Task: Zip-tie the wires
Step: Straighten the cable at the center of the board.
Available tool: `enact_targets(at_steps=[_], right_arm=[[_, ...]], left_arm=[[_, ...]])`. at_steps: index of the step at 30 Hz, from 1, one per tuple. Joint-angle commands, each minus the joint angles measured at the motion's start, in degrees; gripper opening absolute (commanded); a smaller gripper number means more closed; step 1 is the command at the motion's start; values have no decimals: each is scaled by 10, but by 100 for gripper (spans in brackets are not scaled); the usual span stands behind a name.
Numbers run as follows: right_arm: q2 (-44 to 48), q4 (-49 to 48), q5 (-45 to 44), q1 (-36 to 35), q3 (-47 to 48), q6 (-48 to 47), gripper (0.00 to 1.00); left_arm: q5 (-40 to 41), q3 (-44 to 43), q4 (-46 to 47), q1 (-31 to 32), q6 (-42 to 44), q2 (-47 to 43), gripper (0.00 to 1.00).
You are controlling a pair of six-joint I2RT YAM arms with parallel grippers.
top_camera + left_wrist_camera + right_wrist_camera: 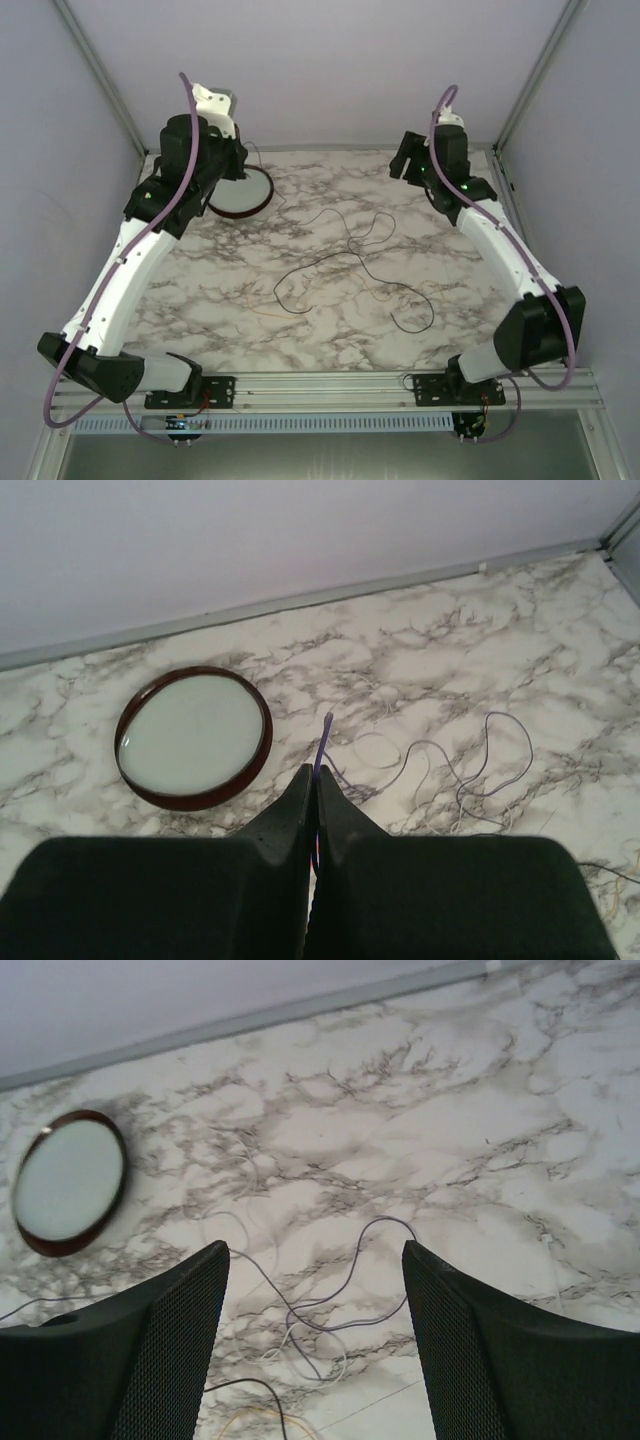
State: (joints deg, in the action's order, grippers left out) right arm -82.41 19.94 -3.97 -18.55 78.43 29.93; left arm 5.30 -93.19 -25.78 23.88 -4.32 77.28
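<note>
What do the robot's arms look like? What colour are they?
Both arms, the left arm and right arm, have white shells with black joints. A lilac cable runs along each. The right gripper has black fingers with a dotted texture.

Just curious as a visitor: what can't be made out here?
- Left wrist view: the thin strip pinched in the shut left gripper is too fine to tell zip tie from wire.
- Top view: that gripper hides under its own arm, which covers part of the dish.
- Right wrist view: the wires run off the bottom edge behind the right gripper.
</note>
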Motion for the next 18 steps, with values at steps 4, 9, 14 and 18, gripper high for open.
enact_targets(at_steps=[4,9,14,18], right_arm=[[-145,11,-7,0,25,-33,69],[-234,42,-29,0,57,-31,65],[-282,42,-15,-17,77,-14,61],[-312,42,-25,-36,90,-6,59]], left_arm=[[10,27,5,-4,-3,-27,0],[2,29,1,-4,-4,-35,0],[-7,33,3,-5,-10,-42,0],[-10,36,3,-5,-9,-46,0]])
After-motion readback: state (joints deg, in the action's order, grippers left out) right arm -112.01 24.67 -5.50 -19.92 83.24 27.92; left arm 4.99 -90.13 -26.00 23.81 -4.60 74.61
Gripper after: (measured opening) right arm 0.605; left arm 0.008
